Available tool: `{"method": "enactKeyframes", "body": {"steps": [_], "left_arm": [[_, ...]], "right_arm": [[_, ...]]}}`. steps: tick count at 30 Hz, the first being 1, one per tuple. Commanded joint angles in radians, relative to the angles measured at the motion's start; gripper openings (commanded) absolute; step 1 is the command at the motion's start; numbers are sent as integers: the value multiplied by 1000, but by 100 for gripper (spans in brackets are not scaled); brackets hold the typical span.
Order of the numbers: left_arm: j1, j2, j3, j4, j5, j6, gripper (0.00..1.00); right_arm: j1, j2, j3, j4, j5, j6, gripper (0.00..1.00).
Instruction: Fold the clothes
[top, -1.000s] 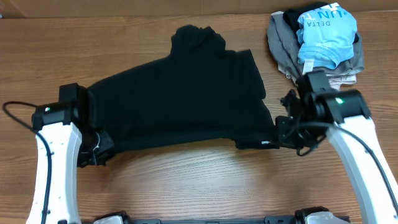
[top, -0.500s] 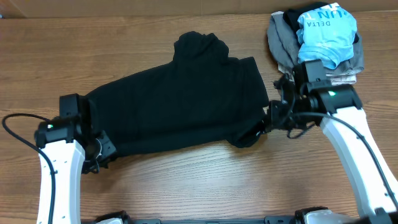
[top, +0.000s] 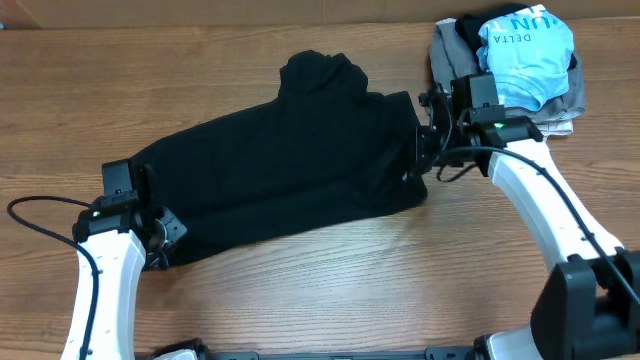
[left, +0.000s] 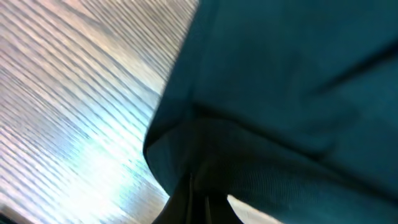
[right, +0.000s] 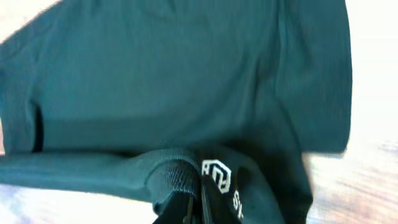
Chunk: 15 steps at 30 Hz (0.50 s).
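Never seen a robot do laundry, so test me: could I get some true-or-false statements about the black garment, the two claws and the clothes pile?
1. The left claw and the right claw are each shut on the wrinkly black fabric garment. True.
2. The light blue shirt lies under that garment. False: it tops the pile of grey and beige clothes.
3. A small white logo shows by the right claw. True.
4. The garment hangs off the wooden table. False: it is over the table, its near edge held up by both claws.
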Motion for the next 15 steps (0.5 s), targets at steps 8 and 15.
{"method": "enactKeyframes", "body": {"steps": [8, 15], "left_arm": [[18, 141, -12, 158, -77, -47, 4], [18, 239, -12, 227, -79, -46, 4]], "right_arm": [[18, 81, 3, 165, -7, -26, 4], [63, 147, 3, 243, 31, -29, 4]]}}
